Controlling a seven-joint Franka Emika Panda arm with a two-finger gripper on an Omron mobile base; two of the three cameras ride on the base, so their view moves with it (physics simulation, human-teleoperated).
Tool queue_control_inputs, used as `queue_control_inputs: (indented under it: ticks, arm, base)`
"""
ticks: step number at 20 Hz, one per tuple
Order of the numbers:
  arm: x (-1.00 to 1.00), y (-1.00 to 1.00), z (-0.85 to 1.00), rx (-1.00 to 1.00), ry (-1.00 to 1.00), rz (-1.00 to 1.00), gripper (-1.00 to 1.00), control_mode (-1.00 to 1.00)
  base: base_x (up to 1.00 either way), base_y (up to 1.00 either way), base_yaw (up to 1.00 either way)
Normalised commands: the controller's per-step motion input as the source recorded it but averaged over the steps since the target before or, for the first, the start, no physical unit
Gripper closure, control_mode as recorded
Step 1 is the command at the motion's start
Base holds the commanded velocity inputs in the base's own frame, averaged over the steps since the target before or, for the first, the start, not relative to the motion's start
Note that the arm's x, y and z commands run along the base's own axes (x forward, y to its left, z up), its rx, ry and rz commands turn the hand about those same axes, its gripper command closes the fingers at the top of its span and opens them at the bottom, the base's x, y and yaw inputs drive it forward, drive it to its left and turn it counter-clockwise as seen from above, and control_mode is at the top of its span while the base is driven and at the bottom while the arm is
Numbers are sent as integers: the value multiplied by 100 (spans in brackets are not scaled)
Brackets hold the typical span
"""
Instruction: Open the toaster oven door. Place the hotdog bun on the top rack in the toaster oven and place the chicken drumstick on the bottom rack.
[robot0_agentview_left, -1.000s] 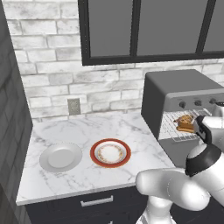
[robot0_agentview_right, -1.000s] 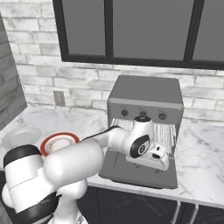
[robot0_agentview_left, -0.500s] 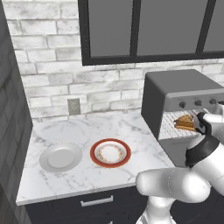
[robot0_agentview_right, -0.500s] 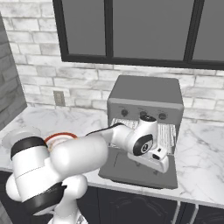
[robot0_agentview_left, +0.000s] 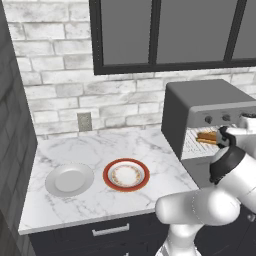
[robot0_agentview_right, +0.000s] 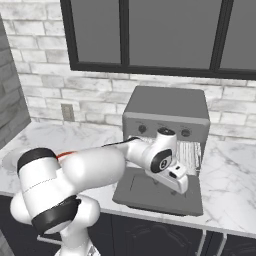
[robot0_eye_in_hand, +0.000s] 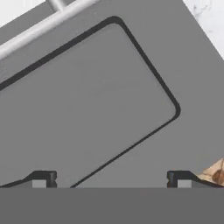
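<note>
Toaster oven door (robot0_agentview_right: 150, 192) down flat, hotdog bun (robot0_agentview_left: 206, 136) apparently racked already, fingers (robot0_eye_in_hand: 43, 178) spread wide over the door, empty; chicken drumstick (robot0_eye_in_hand: 215, 171) racked too.

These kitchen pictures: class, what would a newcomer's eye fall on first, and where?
The toaster oven stands on the marble counter with its door folded down flat. A hotdog bun lies on a rack inside. The white arm's gripper hangs open over the door.
</note>
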Motion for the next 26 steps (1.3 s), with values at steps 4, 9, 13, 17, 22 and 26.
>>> queue_control_inputs:
  ticks: [4,9,13,17,22,26]
  arm:
    - [34,2,0,0,0,-6,-100,-100]
    - [36,0,0,0,0,-4,-100,-100]
    - [30,0,0,1,0,0,-100,-100]
    - [32,0,0,1,0,-1,-100,-100]
    - [28,0,0,2,0,-2,-100,-100]
    - [30,0,0,3,0,-4,-100,-100]
  base:
    - [0,0,0]
    - [0,0,0]
    - [0,0,0]
    - [0,0,0]
    - [0,0,0]
    - [0,0,0]
